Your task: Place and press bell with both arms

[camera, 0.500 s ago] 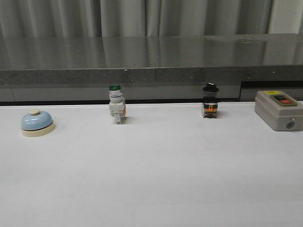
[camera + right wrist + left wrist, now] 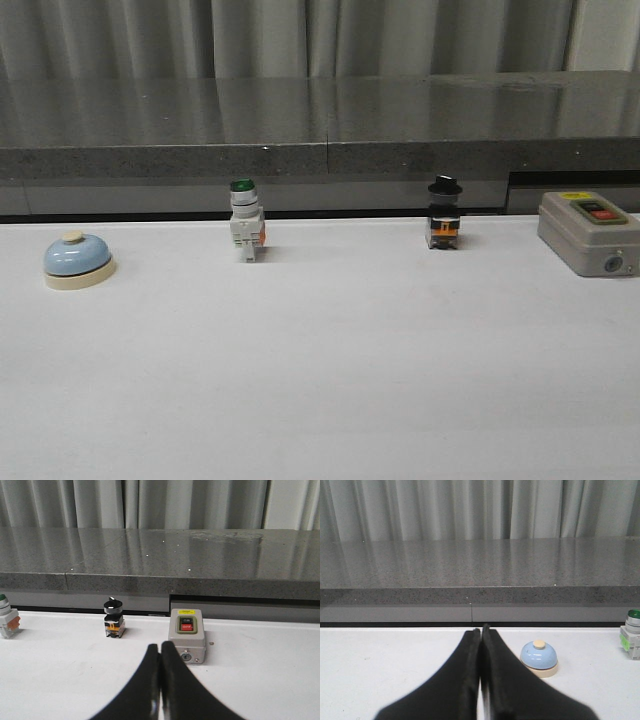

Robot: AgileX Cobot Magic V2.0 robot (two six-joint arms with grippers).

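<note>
The light-blue dome bell with a cream base and cream button sits on the white table at the far left. In the left wrist view the bell lies just beside and beyond my left gripper, whose jaws are shut and empty. My right gripper is shut and empty, with its tips just in front of the grey switch box. Neither arm shows in the front view.
A green-capped white push-button switch and a black-knobbed switch stand near the back of the table. A grey switch box with an OFF button sits at the far right, also in the right wrist view. A dark stone ledge runs behind.
</note>
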